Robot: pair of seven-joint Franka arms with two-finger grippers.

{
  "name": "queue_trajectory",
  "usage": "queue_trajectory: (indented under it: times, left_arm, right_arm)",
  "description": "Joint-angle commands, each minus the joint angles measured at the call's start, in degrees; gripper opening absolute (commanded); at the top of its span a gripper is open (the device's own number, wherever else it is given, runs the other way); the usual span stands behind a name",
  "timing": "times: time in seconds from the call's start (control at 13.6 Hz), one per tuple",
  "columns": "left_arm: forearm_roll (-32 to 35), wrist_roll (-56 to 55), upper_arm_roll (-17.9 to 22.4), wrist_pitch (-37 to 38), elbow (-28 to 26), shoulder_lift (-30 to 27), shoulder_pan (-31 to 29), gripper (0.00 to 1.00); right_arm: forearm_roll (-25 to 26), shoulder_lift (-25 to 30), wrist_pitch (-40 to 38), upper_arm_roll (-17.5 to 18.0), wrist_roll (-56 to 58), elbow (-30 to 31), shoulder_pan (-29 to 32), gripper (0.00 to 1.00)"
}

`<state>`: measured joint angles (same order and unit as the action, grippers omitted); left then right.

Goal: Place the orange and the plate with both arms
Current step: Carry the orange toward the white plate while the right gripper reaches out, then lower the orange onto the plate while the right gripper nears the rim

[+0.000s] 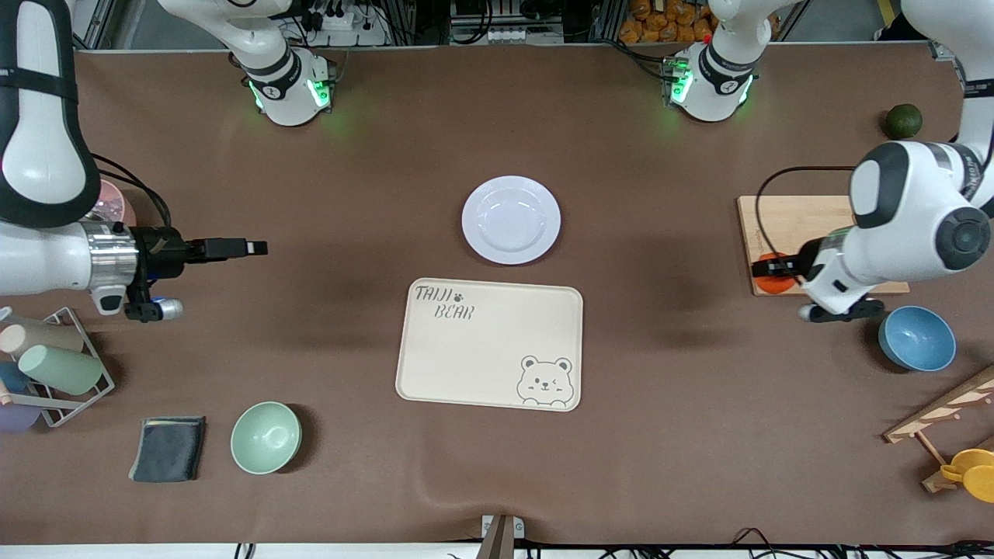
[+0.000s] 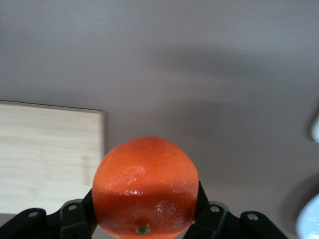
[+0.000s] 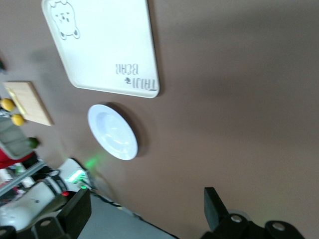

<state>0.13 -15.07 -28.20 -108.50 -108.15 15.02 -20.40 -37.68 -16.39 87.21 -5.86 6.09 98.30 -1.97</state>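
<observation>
Left gripper point(image 1: 765, 268) at frame's right clamping the orange point(image 2: 145, 186) over the wooden board point(image 1: 792, 225), plate point(image 1: 511, 220) empty at centre above the empty tray point(image 1: 489, 343), right gripper point(image 1: 252, 248) at frame's left, fingers spread wide, holding nothing

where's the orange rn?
The orange is gripped in the left gripper, at the wooden cutting board's front corner, toward the left arm's end of the table.

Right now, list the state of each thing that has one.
orange: gripped, at the wooden board's edge
left gripper: jaws shut on the orange
right gripper: jaws open, empty, waiting
plate: empty, on the table
tray: empty
green bowl: upright, empty
blue bowl: upright, empty
</observation>
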Motion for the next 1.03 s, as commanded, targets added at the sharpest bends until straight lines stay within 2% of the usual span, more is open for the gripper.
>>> queue_trajectory:
  times: [0.0, 0.22, 0.37, 0.59, 0.88, 0.95]
  left_arm:
    - [-1.6, -8.7, -2.5, 1.6, 2.3, 2.1, 5.2, 0.00]
    - [-8.3, -17.0, -2.4, 0.1, 2.4, 3.5, 13.0, 0.00]
    - [-8.6, -25.8, -2.4, -2.3, 2.4, 5.2, 18.7, 0.00]
    - [-8.5, -36.7, -2.4, -6.9, 2.9, 9.0, 26.9, 0.00]
    - [-8.3, -47.9, -2.4, -13.4, 3.3, 14.3, 35.1, 0.00]
    - [-8.2, -50.2, -2.3, -14.9, 3.3, 15.5, 37.0, 0.04]
  right_arm:
    - [-4.4, 1.7, 3.1, 0.2, 1.8, 5.6, 0.1, 1.00]
    - [-5.0, 1.6, 2.7, 0.2, 2.0, 6.1, -0.3, 1.00]
    - [-5.2, 2.1, 3.0, 0.3, 2.6, 8.5, -0.5, 1.00]
    - [-8.9, 3.9, 3.7, 0.2, 9.6, 13.4, -0.7, 1.00]
    - [-10.0, 4.0, 10.9, 0.2, 13.6, 18.8, -3.1, 1.00]
    - [-10.3, 3.9, 12.8, 0.3, 14.1, 20.6, -3.6, 1.00]
